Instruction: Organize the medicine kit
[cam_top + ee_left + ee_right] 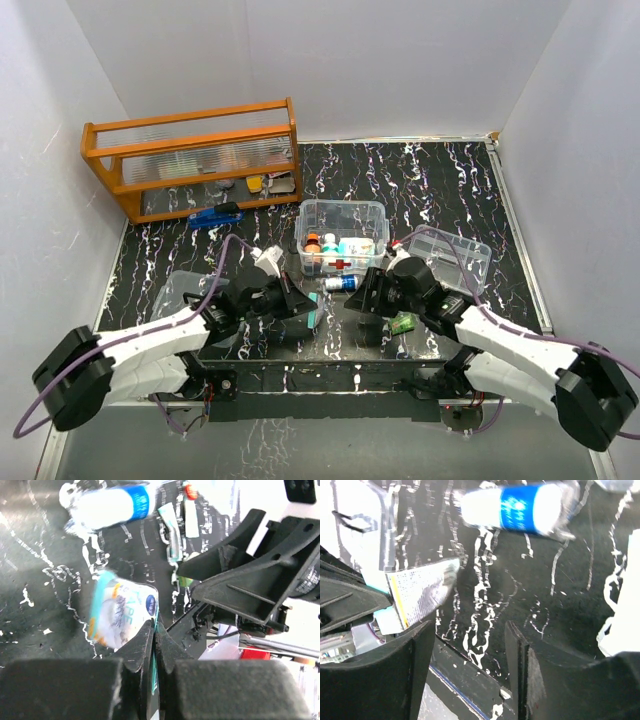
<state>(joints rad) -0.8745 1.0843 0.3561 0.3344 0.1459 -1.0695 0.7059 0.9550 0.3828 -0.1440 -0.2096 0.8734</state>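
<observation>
The medicine kit (341, 205), a clear box with a red cross on its front, stands mid-table with several small bottles inside. A white bottle with a blue label (342, 283) (112, 505) (520, 507) lies on the table just in front of it. My left gripper (306, 306) (155, 627) is shut on the thin edge of a white and teal packet (125, 612) (420, 587), holding it just left of the bottle. My right gripper (365, 297) (470, 630) stands open opposite it, low over the table, with nothing between its fingers.
An orange wooden rack (190, 160) stands at the back left, a blue item (215, 215) in front of it. Clear plastic pieces lie at the right (462, 255) and left (185, 292). A small green packet (405, 322) lies by the right arm. White walls surround the table.
</observation>
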